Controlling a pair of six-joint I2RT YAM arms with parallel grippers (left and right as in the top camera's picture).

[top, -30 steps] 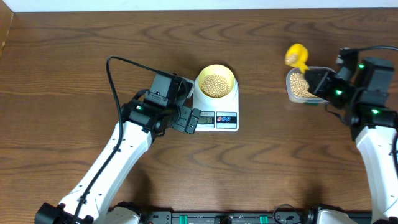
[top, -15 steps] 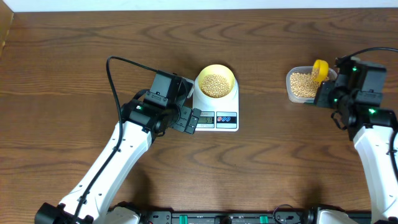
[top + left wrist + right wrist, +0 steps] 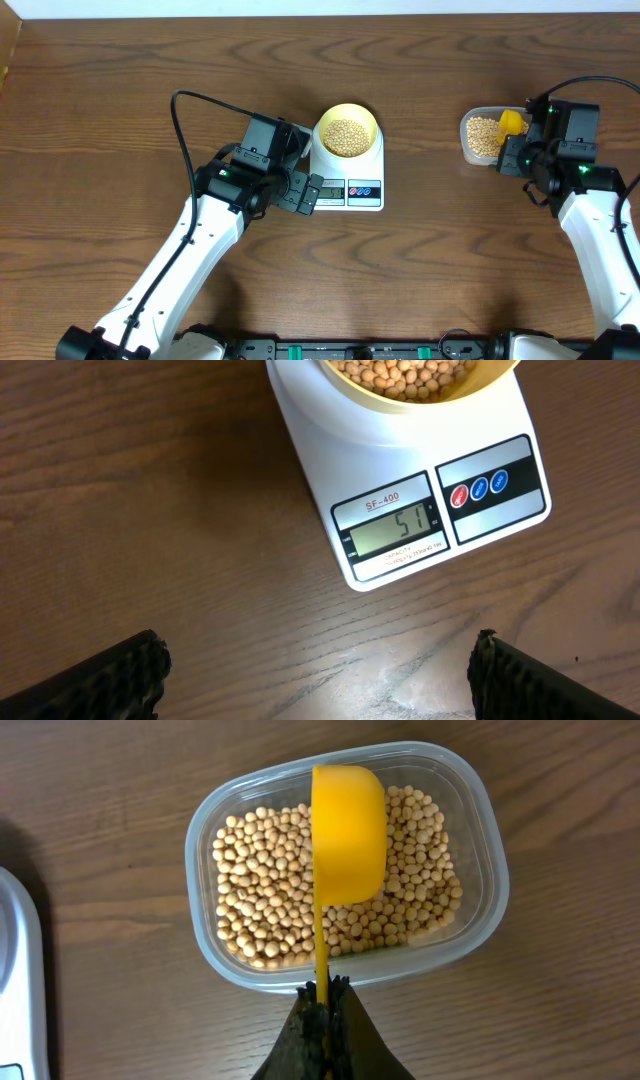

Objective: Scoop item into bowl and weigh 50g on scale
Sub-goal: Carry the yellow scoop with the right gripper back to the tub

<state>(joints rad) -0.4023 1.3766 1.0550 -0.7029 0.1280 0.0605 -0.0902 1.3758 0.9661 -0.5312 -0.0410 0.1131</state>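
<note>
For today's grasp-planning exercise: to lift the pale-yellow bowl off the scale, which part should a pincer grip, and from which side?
Grip the rim of the bowl, coming straight down from above, one finger inside the wall and one outside. It stands upright on the scale, round and filled with beans, so a sideways squeeze would likely slip or tip it.

A yellow scoop [image 3: 348, 830] hangs over the clear tub [image 3: 490, 920] on the wooden table [image 3: 450, 280].
</note>
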